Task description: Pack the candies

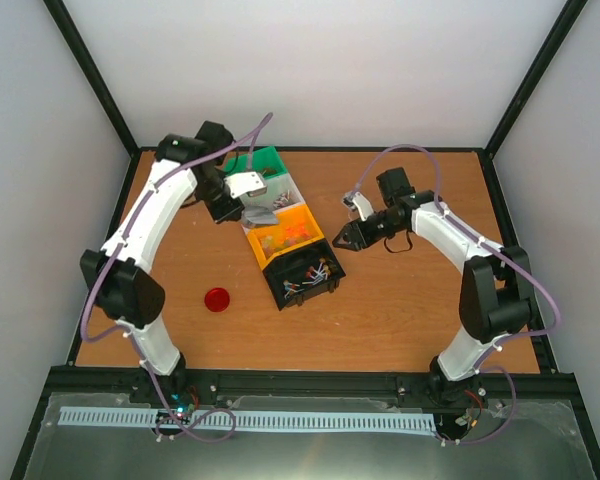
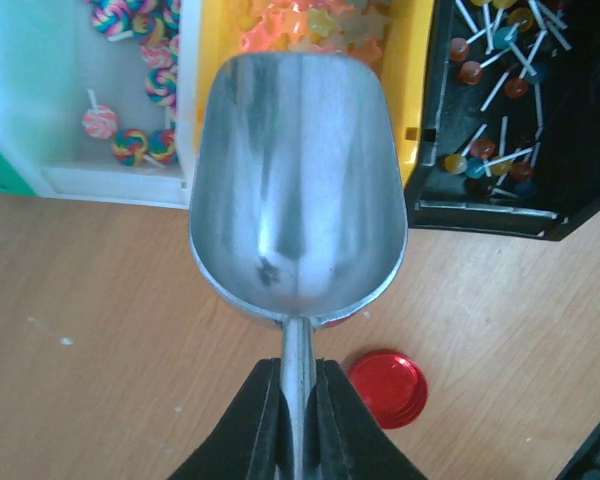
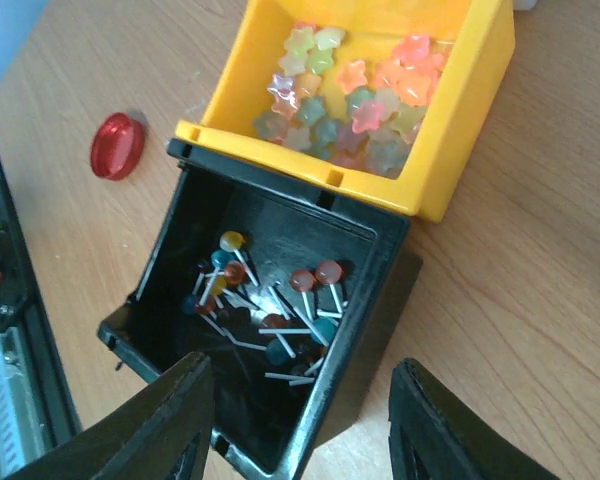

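Observation:
My left gripper (image 2: 298, 400) is shut on the handle of an empty metal scoop (image 2: 295, 190), held with its bowl over the left edge of the yellow and white bins. Candies lie in three bins: small ball lollipops (image 3: 270, 290) in the black bin (image 3: 370, 320), star sweets (image 3: 350, 90) in the yellow bin (image 3: 470, 110), swirl lollipops (image 2: 130, 140) in the white bin (image 2: 110, 180). My right gripper (image 3: 300, 430) hangs open just right of the black bin's back right corner, nothing between its fingers. From above, the left gripper (image 1: 230, 210) is at the row's left side, the right gripper (image 1: 340, 240) at its right.
A round red lid (image 1: 217, 299) lies on the wooden table left of the black bin (image 1: 302, 277). A green bin (image 1: 260, 163) ends the row at the back. A black frame edges the table.

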Available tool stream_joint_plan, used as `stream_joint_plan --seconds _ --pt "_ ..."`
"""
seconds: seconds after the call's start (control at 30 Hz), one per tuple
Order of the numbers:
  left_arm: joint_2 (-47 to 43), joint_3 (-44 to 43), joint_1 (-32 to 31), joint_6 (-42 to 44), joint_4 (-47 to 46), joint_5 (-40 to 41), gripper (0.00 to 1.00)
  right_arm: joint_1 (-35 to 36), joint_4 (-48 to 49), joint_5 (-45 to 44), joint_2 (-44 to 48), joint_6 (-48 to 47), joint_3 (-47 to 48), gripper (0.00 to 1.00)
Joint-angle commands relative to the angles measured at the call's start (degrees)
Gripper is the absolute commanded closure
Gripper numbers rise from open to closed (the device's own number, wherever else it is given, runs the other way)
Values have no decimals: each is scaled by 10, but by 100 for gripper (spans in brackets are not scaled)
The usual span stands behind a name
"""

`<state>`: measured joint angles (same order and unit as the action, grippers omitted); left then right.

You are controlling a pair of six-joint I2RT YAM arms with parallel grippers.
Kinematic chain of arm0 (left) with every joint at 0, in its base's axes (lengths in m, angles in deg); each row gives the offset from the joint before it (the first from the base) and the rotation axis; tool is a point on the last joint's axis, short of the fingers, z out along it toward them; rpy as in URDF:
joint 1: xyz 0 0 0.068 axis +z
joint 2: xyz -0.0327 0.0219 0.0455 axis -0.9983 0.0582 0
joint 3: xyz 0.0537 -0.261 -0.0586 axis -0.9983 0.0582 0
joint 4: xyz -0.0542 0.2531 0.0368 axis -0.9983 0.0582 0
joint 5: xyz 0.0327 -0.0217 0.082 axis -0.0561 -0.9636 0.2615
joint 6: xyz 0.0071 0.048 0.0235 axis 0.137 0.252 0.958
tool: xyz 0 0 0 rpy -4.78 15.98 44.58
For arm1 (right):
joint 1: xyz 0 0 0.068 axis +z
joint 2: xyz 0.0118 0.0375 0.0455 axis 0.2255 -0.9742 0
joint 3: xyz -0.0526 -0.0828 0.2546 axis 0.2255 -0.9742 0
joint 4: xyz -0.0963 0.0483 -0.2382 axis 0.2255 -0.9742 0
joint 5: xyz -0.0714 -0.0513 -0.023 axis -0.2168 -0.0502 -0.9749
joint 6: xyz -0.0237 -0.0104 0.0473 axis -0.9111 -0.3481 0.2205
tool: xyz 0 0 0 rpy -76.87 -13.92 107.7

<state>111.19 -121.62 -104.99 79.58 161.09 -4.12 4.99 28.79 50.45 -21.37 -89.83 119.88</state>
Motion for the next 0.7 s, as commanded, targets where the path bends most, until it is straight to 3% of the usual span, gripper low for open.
stream_joint_plan --seconds 0.0,0.2,0.67 --pt "60 -119 0 51 128 65 99 15 10 -53 6 -18 -8 52" --pt "109 -172 -35 71 131 153 99 34 25 -79 -19 -13 -5 52" --pt "193 -196 -66 76 130 160 99 74 27 -96 -73 -10 27 51"
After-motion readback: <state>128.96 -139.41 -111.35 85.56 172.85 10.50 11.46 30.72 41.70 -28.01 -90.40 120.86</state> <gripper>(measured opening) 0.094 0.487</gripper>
